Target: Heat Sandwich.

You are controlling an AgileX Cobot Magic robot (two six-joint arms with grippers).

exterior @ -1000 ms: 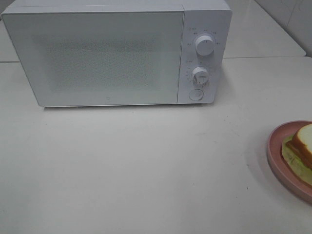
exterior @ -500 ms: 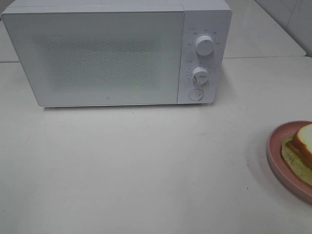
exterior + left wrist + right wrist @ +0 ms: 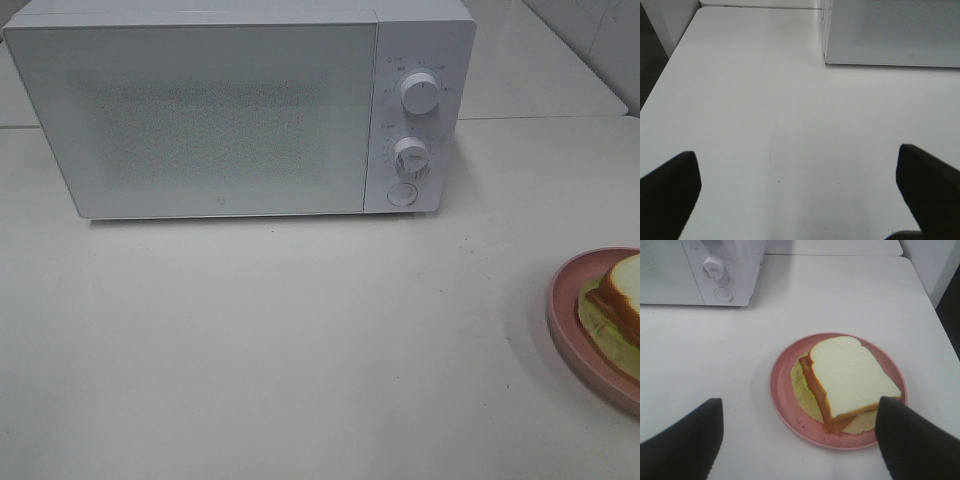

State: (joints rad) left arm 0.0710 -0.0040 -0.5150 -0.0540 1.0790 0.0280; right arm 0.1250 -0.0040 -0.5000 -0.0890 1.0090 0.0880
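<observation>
A plain white table fills the scene, with a pale wall at the far right corner. At the back of the table stands a white microwave, its door closed, with two round dials stacked above a round button on its right panel.

At the table's right edge, well apart from the microwave, sits a round pink plate. On it lies the sandwich: a thick square slice of white bread with a tan crust on top, a reddish-brown layer showing along its side, and pale green lettuce spreading out beneath it onto the plate. The sandwich lies flat, slightly off the plate's centre.

The right gripper hangs above the table just short of the plate, its two dark fingers spread wide and holding nothing. The left gripper hangs over bare table near the microwave's left front corner, its fingers also spread wide and empty.
</observation>
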